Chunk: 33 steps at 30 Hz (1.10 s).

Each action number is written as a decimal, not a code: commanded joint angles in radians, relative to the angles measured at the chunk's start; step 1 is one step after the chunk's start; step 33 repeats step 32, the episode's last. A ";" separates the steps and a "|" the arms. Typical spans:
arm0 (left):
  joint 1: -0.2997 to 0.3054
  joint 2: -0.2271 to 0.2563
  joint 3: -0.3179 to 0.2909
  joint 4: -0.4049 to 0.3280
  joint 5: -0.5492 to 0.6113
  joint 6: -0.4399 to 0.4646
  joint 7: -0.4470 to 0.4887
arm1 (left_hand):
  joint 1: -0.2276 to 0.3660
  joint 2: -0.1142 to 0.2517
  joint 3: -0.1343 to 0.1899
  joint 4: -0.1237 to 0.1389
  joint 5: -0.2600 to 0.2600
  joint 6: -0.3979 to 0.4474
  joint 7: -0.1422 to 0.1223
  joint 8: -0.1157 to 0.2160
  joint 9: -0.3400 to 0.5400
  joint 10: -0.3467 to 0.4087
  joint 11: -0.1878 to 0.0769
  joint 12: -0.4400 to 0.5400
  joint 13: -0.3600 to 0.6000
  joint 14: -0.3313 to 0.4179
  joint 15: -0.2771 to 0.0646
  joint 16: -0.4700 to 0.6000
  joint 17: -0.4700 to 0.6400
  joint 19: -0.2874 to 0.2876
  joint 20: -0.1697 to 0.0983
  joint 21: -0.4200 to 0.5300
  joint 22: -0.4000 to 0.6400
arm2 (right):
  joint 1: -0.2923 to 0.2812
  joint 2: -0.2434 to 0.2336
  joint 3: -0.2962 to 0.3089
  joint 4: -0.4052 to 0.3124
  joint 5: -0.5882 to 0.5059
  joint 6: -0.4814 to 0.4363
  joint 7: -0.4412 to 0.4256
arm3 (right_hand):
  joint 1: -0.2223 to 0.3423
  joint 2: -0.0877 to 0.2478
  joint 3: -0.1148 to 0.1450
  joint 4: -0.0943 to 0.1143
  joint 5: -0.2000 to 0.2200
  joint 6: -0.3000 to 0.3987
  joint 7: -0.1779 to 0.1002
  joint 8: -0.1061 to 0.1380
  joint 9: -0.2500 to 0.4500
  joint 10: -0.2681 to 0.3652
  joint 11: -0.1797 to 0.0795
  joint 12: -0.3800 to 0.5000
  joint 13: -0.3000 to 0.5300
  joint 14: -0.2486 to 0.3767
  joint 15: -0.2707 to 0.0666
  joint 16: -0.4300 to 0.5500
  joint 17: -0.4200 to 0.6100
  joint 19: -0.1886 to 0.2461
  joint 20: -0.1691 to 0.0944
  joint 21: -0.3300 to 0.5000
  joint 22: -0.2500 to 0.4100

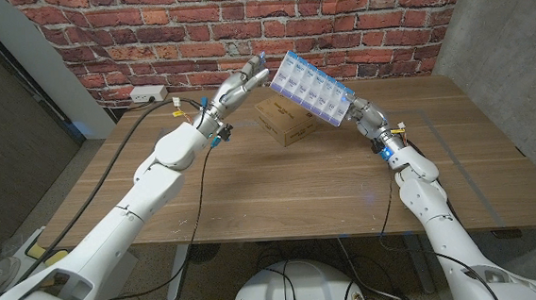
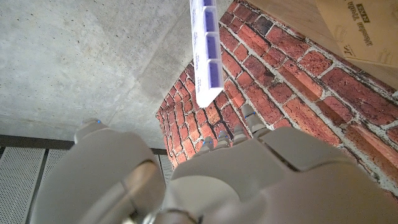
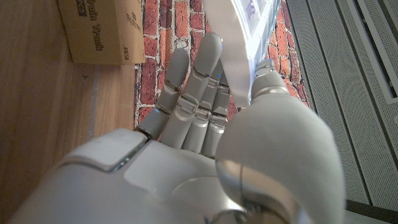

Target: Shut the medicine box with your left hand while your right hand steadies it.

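The medicine box (image 1: 313, 86) is a long white pill organiser with blue-tinted compartments. It is held tilted in the air over the back of the table. My right hand (image 1: 364, 117) grips its lower right end; its thumb and fingers (image 3: 205, 87) clasp the white edge (image 3: 235, 56). My left hand (image 1: 239, 86) is raised to the left of the box's upper end, fingers stretched out toward it and a small gap away, holding nothing. In the left wrist view the box's end (image 2: 207, 56) hangs just beyond my fingertips (image 2: 245, 127).
A brown cardboard box (image 1: 285, 119) lies on the wooden table (image 1: 271, 197) under the pill organiser. A brick wall (image 1: 241, 29) runs behind the table. A white power strip (image 1: 147, 93) sits at the back left corner.
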 commanded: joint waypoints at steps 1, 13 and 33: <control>0.052 0.061 -0.017 -0.039 0.001 -0.063 0.080 | 0.002 -0.004 -0.008 0.000 0.004 -0.563 -0.006 0.000 0.000 -0.453 0.005 0.000 0.000 -0.434 -0.002 0.002 0.002 -0.540 -0.001 -0.006 0.004 | -0.015 0.000 -0.011 -0.025 -0.031 -0.009 -0.054 | 0.083 0.092 0.023 -0.015 0.005 0.035 -0.020 -0.001 0.005 0.162 -0.087 0.000 0.001 0.008 -0.023 -0.003 0.005 -0.004 -0.141 0.009 -0.004; 0.092 0.125 -0.035 -0.075 0.015 -0.086 0.152 | -0.013 0.012 -0.024 0.009 0.008 -0.508 -0.043 0.027 -0.012 -0.438 -0.009 0.017 -0.018 -0.425 -0.015 0.016 -0.003 -0.522 0.001 -0.021 0.005 | -0.046 0.000 -0.019 -0.101 -0.057 -0.017 -0.111 | 0.081 0.092 0.024 -0.014 0.005 0.034 -0.020 -0.004 0.009 0.161 -0.088 -0.002 0.007 0.006 -0.023 -0.006 0.003 -0.007 -0.141 0.017 -0.016; 0.184 0.222 -0.074 -0.003 -0.097 -0.202 0.127 | -0.026 0.030 -0.032 0.017 0.009 -0.499 -0.052 0.031 -0.019 -0.444 -0.013 0.019 -0.030 -0.438 -0.019 0.015 -0.006 -0.538 0.007 -0.043 0.007 | -0.095 0.046 -0.096 -0.204 -0.122 -0.021 -0.198 | 0.082 0.092 0.026 -0.016 0.005 0.038 -0.022 -0.010 0.011 0.165 -0.088 -0.011 0.005 0.008 -0.023 -0.005 0.005 -0.009 -0.141 0.030 -0.040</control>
